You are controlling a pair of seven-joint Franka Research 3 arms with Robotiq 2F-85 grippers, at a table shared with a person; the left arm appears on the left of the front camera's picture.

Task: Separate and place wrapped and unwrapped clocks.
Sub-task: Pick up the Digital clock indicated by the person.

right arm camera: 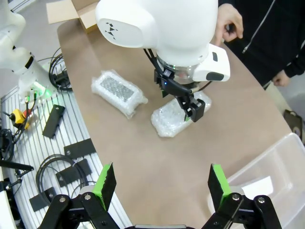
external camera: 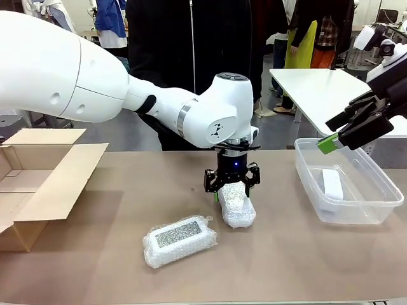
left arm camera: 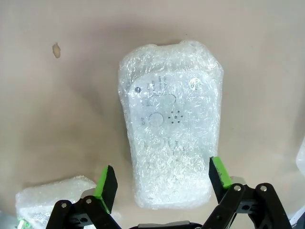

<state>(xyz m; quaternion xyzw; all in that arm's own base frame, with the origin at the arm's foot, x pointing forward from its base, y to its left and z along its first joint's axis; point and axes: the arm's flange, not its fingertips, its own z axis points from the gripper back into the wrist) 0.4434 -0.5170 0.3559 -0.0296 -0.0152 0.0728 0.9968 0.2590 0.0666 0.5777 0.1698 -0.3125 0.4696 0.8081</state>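
While my left gripper straddles a bundle, the right waits by the tub

As I look across the table, my left gripper hangs at mid-table with its jaws spread wide. One finger stands on each side of the far end of a bubble-wrap bundle. Nothing is gripped, and I cannot tell whether the pads touch the wrap. Through the wrap, the left wrist view shows a pale face with small round marks. Near-left of it lies the speckled bundle, flat, with its grey panel up, apart from the first. On the right, my right gripper hovers in the air by the far-left part of the clear tub, its jaws equally wide and empty. Inside the tub the white block lies on the floor. An open cardboard box sits at the left edge. A person stands at the far side.
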